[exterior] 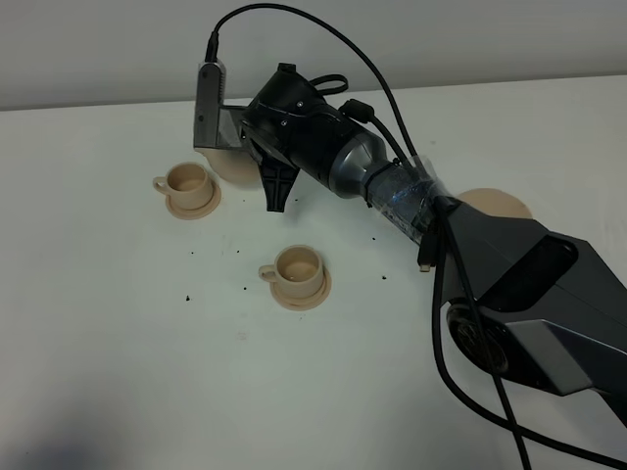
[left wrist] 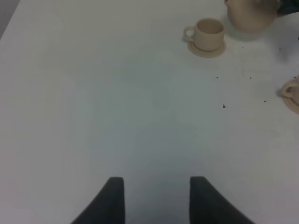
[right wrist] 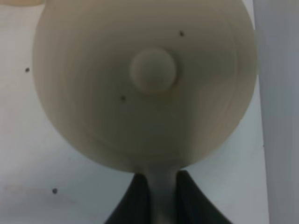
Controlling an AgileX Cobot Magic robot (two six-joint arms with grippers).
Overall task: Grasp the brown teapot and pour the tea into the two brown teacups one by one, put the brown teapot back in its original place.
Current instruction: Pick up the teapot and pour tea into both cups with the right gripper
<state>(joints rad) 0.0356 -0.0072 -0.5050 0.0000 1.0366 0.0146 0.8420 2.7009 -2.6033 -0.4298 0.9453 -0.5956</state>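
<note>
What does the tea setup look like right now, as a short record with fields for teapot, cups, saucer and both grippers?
teapot: brown teapot, close beside the left teacup, away from the wide saucer
right gripper: right gripper shut on the teapot's handle
left gripper: left gripper open, empty, over bare table
teacups: left teacup and middle teacup, both upright, apart
wide saucer: nothing on the part that shows, partly behind the right arm

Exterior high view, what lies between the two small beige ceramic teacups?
Between the farther teacup and the nearer teacup: bare white tabletop with tiny dark specks, per the exterior high view.
</note>
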